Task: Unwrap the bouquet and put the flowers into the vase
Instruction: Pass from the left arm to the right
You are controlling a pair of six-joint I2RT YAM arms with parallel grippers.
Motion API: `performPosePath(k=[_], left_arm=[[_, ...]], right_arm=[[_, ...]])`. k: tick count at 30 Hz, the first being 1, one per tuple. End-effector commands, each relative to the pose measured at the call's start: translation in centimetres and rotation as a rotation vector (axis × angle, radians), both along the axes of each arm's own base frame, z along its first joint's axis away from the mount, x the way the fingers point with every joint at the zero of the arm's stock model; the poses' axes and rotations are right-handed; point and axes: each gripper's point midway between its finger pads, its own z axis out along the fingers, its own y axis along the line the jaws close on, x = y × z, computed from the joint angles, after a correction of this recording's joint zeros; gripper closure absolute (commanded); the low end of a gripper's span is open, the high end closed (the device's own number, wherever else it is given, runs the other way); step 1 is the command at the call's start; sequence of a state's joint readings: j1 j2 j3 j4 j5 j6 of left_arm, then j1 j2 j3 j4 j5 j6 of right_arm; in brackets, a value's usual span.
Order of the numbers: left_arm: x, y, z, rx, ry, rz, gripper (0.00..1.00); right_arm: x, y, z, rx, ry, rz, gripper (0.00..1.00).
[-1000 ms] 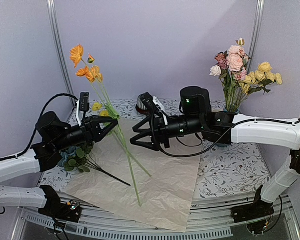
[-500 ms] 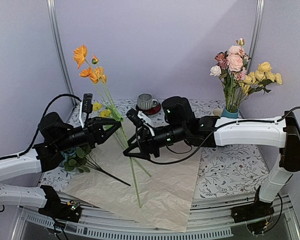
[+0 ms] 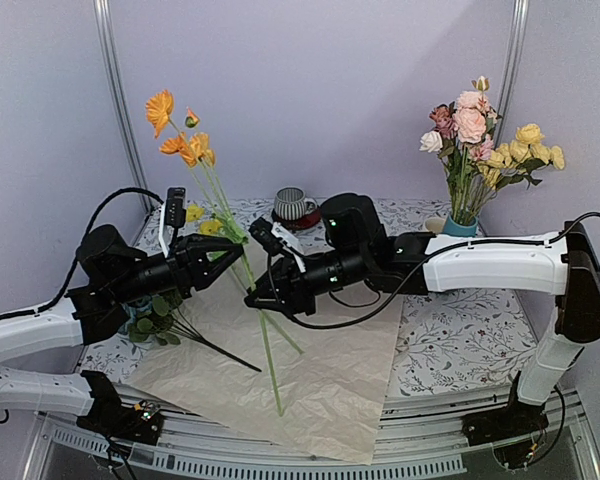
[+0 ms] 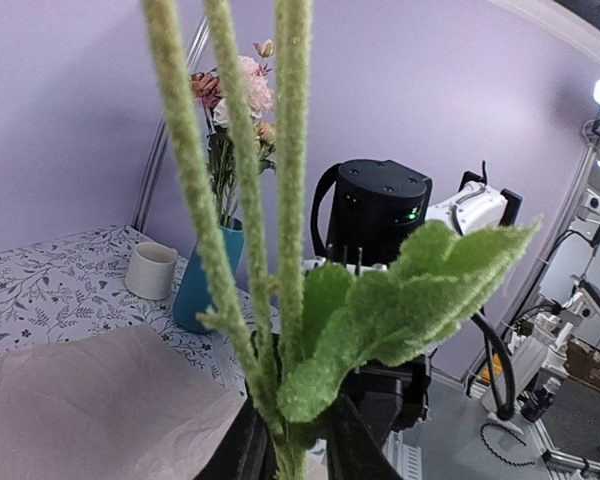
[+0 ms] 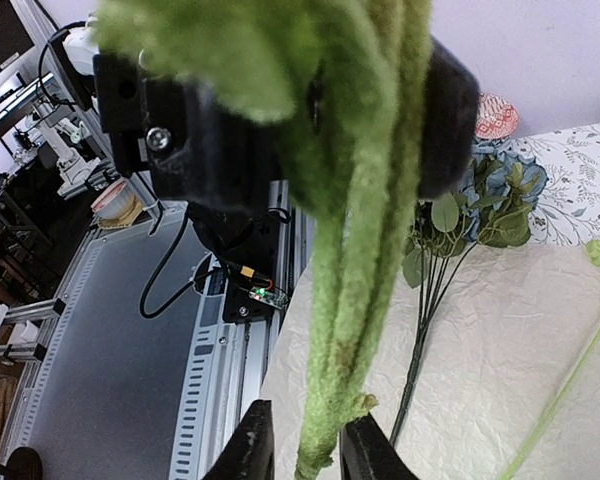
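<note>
Left gripper (image 3: 228, 256): It is squeezing the green stems (image 3: 268, 350) of the orange flowers (image 3: 180, 135). It is holding them up high over the paper (image 3: 310, 380).

Right gripper (image 3: 254, 290): A moment ago its fingers were wide apart and it was hanging higher up. Now it is sitting just below the left gripper. Its fingers (image 5: 365, 450) are closing in on the same stems, one on each side.

What is changing: The right arm is reaching across from the vase side to meet the left arm. The orange flowers are hardly moving at all.

What that is meaning: The flowers are probably being passed from one gripper to the other. Only the left one is holding on right now, so the right one is going to need to close first.

Vase (image 3: 461, 226): It is standing at the back right of the table (image 3: 460, 340), well apart from both grippers. Pink and yellow flowers are already standing in it.

Wrapping: The paper is lying open and flat, so the unwrapping is looking done.

Still waiting: Blue flowers (image 3: 150, 318) with leaves are lying by the left edge of the paper, under the left arm.

Watch out: The stems are long and thin, so they may be swinging on the way over.
</note>
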State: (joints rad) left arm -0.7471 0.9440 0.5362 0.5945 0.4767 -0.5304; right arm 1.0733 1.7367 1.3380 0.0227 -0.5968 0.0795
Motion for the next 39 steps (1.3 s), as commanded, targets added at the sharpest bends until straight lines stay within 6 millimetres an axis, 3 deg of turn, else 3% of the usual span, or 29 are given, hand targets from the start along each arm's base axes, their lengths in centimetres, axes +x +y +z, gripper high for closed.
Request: performPosePath(k=[1, 5, 9, 17, 25, 31, 39], left_arm=[[-0.3, -0.2, 1.6, -0.031, -0.050, -0.001, 0.76], [-0.3, 0.0, 1.6, -0.033, -0.051, 0.006, 0.64], [-0.1, 0.1, 1.5, -0.032, -0.046, 0.021, 0.40], [0.3, 0.2, 1.0, -0.017, -0.026, 0.047, 0.03], [0.6, 0.0, 0.5, 0.008, -0.013, 0.052, 0.02], [1.0, -0.3, -0.2, 0.027, 0.004, 0.054, 0.02], [0.8, -0.4, -0.3, 0.031, -0.002, 0.047, 0.02]], right_arm=[[0.0, 0.5, 1.2, 0.036, -0.019, 0.003, 0.80], [0.1, 0.0, 2.2, 0.062, -0.042, -0.020, 0.95], [0.7, -0.6, 3.0, 0.081, -0.070, -0.072, 0.97], [2.4, -2.0, 4.0, 0.095, -0.128, -0.205, 0.98], [4.7, -3.7, 5.0, 0.112, -0.163, -0.374, 0.98], [5.8, -6.2, 6.7, 0.182, -0.192, -0.504, 0.98], [8.0, -9.6, 7.3, 0.180, -0.228, -0.660, 0.98]])
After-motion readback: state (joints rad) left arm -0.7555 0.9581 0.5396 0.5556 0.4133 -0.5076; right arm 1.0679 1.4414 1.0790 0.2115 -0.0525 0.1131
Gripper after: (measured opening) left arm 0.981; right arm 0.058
